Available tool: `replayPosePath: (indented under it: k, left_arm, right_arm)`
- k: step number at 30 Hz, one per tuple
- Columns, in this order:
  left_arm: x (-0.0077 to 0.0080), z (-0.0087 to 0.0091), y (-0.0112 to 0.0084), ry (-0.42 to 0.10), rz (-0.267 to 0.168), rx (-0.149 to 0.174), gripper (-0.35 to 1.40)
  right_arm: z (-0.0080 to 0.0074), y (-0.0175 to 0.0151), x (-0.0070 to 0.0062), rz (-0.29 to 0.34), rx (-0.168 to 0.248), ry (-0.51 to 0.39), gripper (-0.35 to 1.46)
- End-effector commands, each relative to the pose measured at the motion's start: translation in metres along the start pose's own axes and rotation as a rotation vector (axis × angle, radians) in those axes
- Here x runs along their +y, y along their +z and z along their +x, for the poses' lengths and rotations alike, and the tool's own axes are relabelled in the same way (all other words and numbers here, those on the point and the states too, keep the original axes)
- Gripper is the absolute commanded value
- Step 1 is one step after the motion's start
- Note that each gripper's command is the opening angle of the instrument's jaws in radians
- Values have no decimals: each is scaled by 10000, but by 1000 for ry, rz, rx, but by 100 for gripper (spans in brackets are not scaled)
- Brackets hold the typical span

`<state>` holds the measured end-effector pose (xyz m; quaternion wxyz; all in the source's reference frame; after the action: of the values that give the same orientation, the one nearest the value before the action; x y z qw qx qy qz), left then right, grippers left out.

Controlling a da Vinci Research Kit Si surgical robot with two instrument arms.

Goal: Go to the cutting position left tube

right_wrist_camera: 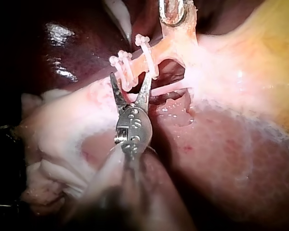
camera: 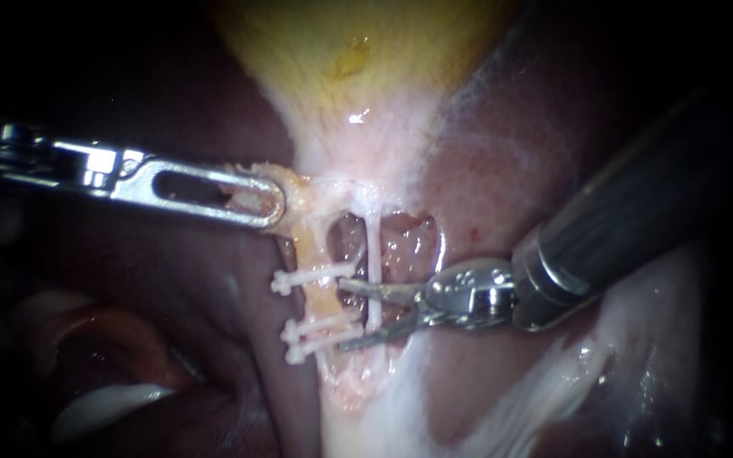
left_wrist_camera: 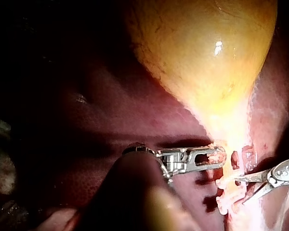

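Observation:
The left tube (camera: 326,298) runs down from the yellow gallbladder (camera: 358,51) and carries three white clips, one upper (camera: 311,277) and two lower (camera: 320,326). A thin white right tube (camera: 373,254) lies beside it. My right instrument (camera: 343,315) comes in from the right with its blades open. The blade tips reach the left tube's right edge, level with the gap between the upper clip and the lower pair, and the thin tube crosses between the blades. My left instrument (camera: 252,199) has its windowed jaws shut on the tissue at the gallbladder neck (camera: 299,191), holding it leftward.
Dark red liver (camera: 171,280) surrounds the site. Pale fatty tissue (camera: 553,382) lies under my right instrument's shaft. In the right wrist view the open blades (right_wrist_camera: 130,79) point at the clips (right_wrist_camera: 144,53), with my left instrument (right_wrist_camera: 173,14) beyond them.

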<state>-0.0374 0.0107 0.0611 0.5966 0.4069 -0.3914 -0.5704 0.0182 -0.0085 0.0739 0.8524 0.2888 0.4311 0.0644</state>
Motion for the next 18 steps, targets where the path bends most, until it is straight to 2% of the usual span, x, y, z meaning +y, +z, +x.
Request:
replayPosePath:
  k: [1, 10, 18]
  left_arm:
    - [0, 0, 0, 0, -1, -1, -35]
    - [0, 0, 0, 0, -1, -1, -35]
    - [0, 0, 0, 0, -1, -1, -35]
  right_arm:
    - [-1, 2, 1, 5, -1, 2, 134]
    - [1, 10, 11, 4, 4, 8, 134]
    - [4, 12, 12, 80, 84, 57, 132]
